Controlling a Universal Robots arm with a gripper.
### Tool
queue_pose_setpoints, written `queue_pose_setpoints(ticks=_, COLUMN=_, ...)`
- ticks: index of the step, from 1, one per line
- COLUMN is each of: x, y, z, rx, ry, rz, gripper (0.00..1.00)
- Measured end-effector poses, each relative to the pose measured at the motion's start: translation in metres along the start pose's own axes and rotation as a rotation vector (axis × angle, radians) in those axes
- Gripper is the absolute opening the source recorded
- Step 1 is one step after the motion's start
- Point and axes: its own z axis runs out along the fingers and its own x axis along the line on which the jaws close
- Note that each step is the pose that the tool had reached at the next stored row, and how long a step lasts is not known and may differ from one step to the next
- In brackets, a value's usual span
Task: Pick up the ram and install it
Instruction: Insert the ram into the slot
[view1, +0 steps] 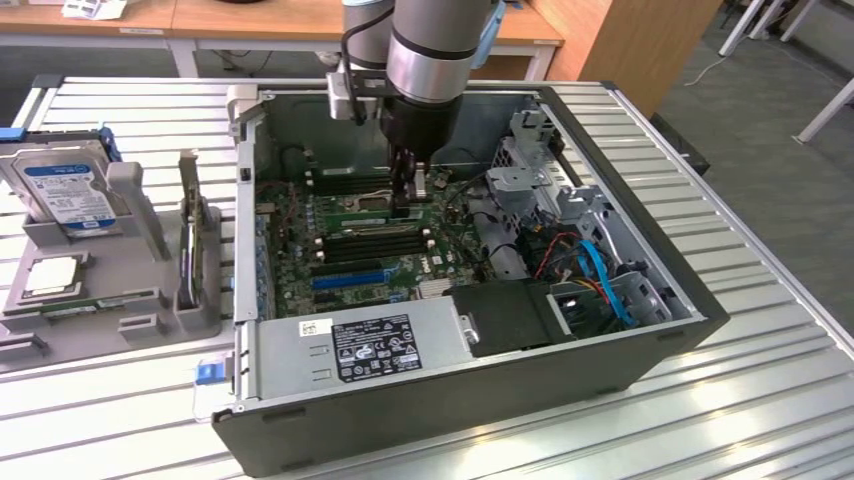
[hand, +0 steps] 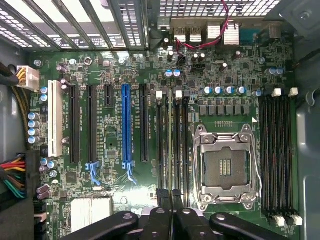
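Note:
My gripper (view1: 406, 198) reaches down into the open computer case (view1: 667, 300), above the motherboard's (view1: 340, 255) memory slots. In the wrist view its black fingers (hand: 161, 210) are pressed together at the near end of a thin grey-green strip, the ram (hand: 170, 140), seen edge-on. The ram runs in line with the dark memory slots (hand: 182, 145) beside the empty processor socket (hand: 225, 167). I cannot tell whether it hangs just above a slot or sits in one. My gripper (hand: 172, 197) is shut on it.
A grey fixture tray (view1: 147, 325) at the exterior view's left holds a blue-labelled hard drive (view1: 67, 185) and a square silver processor chip (view1: 54, 275). Inside the case are the power supply (view1: 360, 345), drive cage (view1: 534, 185), blue and red cables (view1: 594, 270) and a blue expansion slot (hand: 125, 125).

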Motion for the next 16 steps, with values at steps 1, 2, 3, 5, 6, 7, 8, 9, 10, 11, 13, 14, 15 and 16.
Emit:
queue_pose_setpoints(ticks=1, x=0.000, y=0.0000, z=0.0000, rx=-0.0001, ry=0.0000, rz=0.000, gripper=0.11)
queue_pose_setpoints(ticks=2, x=0.000, y=0.0000, z=0.0000, rx=0.0000, ry=0.0000, rz=0.000, gripper=0.11)
queue_pose_setpoints(ticks=3, x=0.000, y=0.0000, z=0.0001, rx=0.0001, ry=-0.0001, rz=0.000, gripper=0.11)
queue_pose_setpoints(ticks=5, x=0.000, y=-0.0001, z=0.0017, rx=0.0004, ry=-0.0001, rz=0.000, gripper=0.11)
queue_pose_setpoints(ticks=6, x=0.000, y=-0.0001, z=0.0025, rx=0.0005, ry=0.0000, rz=0.000, gripper=0.11)
queue_pose_setpoints(ticks=7, x=0.000, y=-0.0001, z=0.0034, rx=0.0005, ry=-0.0001, rz=0.000, gripper=0.11)
queue_pose_setpoints(ticks=8, x=0.000, y=-0.0002, z=0.0044, rx=0.0007, ry=-0.0001, rz=0.000, gripper=0.11)
queue_pose_setpoints(ticks=9, x=0.000, y=-0.0002, z=0.0053, rx=0.0007, ry=0.0000, rz=0.000, gripper=0.11)
queue_pose_setpoints(ticks=10, x=0.000, y=-0.0002, z=0.0063, rx=0.0007, ry=-0.0001, rz=0.000, gripper=0.11)
queue_pose_setpoints(ticks=11, x=0.000, y=-0.0003, z=0.0072, rx=0.0007, ry=0.0000, rz=0.000, gripper=0.11)
queue_pose_setpoints(ticks=13, x=0.000, y=-0.0003, z=0.0096, rx=0.0007, ry=0.0000, rz=0.000, gripper=0.11)
queue_pose_setpoints(ticks=14, x=0.000, y=-0.0004, z=0.0107, rx=0.0008, ry=-0.0001, rz=0.000, gripper=0.11)
queue_pose_setpoints(ticks=15, x=0.000, y=-0.0004, z=0.0118, rx=0.0008, ry=-0.0001, rz=0.000, gripper=0.11)
queue_pose_setpoints(ticks=16, x=0.000, y=-0.0005, z=0.0127, rx=0.0008, ry=-0.0001, rz=0.000, gripper=0.11)
